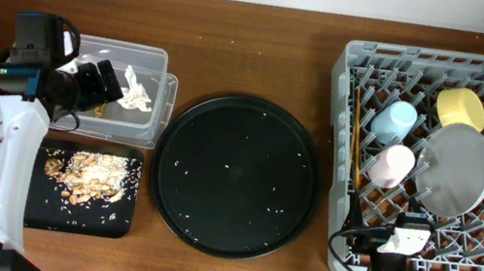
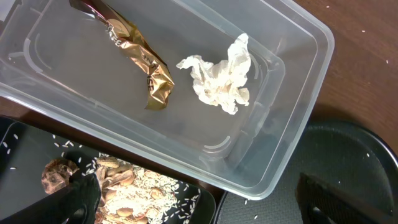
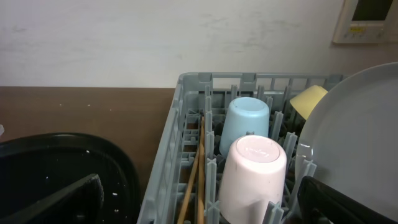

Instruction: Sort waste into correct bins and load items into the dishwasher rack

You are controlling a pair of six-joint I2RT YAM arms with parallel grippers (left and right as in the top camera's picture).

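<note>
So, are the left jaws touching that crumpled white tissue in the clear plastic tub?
Apart. The left wrist view shows the crumpled white tissue lying loose in the clear plastic tub, well clear of the open left jaws.

We get bright, even light with soft shadows; the brown-gold crinkled wrapper (image 2: 140, 57) glints at ten o'clock in the left wrist view.

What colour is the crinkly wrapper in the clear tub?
Shiny brown-gold. The wrapper shows best in the left wrist view, beside the white tissue.
</note>
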